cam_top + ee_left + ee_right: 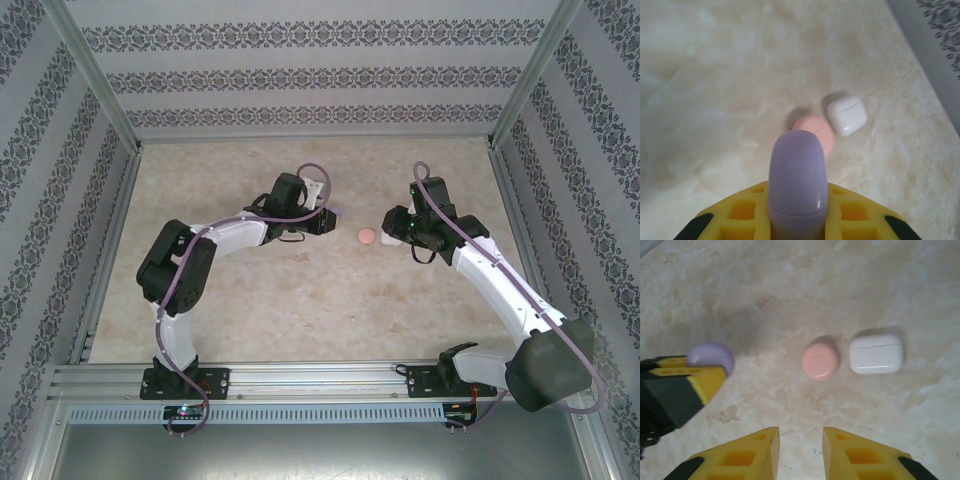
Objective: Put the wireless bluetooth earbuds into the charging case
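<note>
right wrist: right tool (799,452) part-open, empty, near pink case (820,360) beside white case (876,354); left tool (798,220) clamps purple case (797,170).

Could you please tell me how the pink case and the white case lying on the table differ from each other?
The pink case is a rounded oval; the white case is a rounded rectangle. The pink case looks smaller than the white case. The white case shows a clear lid seam, the pink case only a faint one. Both lie closed, side by side on the table, slightly apart.
</note>
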